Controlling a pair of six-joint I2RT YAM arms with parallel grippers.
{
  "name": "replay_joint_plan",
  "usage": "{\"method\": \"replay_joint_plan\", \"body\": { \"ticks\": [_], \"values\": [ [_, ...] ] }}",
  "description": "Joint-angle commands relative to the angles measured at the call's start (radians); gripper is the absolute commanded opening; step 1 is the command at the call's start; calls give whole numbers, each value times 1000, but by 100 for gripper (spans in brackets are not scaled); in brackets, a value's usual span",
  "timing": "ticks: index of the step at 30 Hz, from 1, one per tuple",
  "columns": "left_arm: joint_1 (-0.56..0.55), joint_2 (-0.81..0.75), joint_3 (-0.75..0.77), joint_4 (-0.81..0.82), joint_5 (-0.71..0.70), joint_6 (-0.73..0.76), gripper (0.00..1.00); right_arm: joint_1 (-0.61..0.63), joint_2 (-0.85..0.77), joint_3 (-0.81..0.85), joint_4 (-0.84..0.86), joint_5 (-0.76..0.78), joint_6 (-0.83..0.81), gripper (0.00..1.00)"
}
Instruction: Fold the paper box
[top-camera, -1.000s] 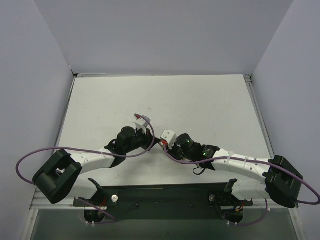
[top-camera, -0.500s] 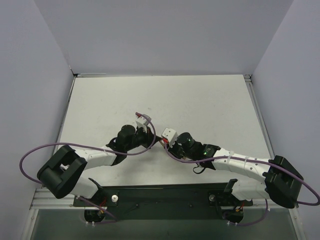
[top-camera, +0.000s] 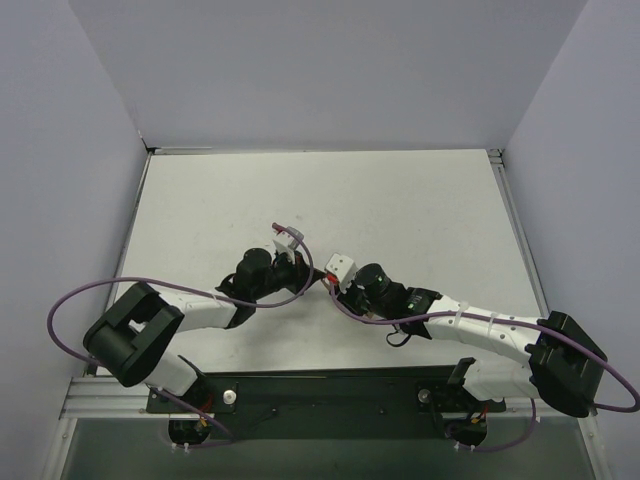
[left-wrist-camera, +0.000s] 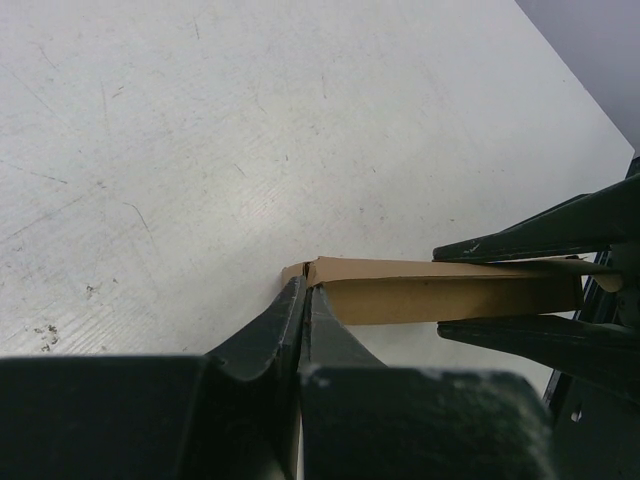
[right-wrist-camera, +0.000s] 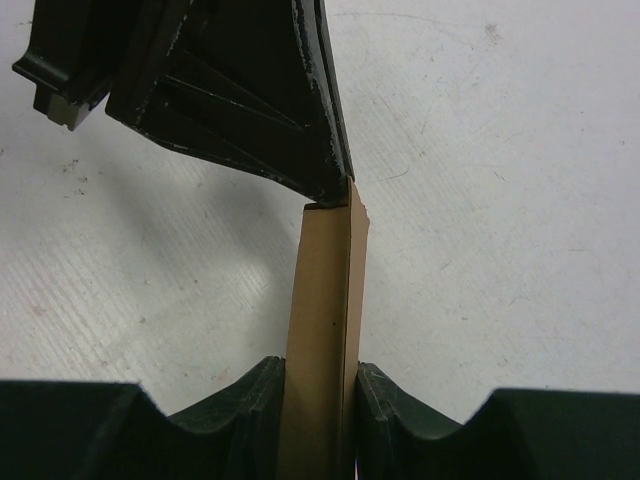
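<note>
The paper box (right-wrist-camera: 325, 320) is a narrow folded brown cardboard piece held above the table between both grippers. My right gripper (right-wrist-camera: 322, 375) is shut on its near end, one finger on each narrow side. My left gripper (left-wrist-camera: 305, 285) is shut, its tips pinching the thin edge at the corner of the paper box (left-wrist-camera: 440, 290). In the left wrist view the right gripper's fingers (left-wrist-camera: 530, 235) clamp the far end of the box. From the top, the left gripper (top-camera: 303, 272) and the right gripper (top-camera: 333, 285) meet tip to tip, and the box is hidden under the wrists.
The white table (top-camera: 400, 210) spreads behind and beside the grippers. Purple cables (top-camera: 70, 310) loop off both arms. Grey walls enclose the table on three sides, and the black base rail (top-camera: 320, 395) runs along the near edge.
The left arm's elbow has swung to the right and a little up. Both grippers have edged slightly away from the bases, keeping their hold on the box.
</note>
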Motion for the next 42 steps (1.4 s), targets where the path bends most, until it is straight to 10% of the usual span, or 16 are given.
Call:
{"method": "replay_joint_plan", "body": {
  "ticks": [1,37,42],
  "values": [
    [37,83,-28,-203,-105,56,0,13,-9,-33,-68,-85,-12,16],
    [14,183,-77,-127,-85,-9,0,8,0,-34,-52,-75,4,16],
    [-1,91,-34,-279,-140,2,0,8,-20,-18,-66,-55,57,30]
  ]
}}
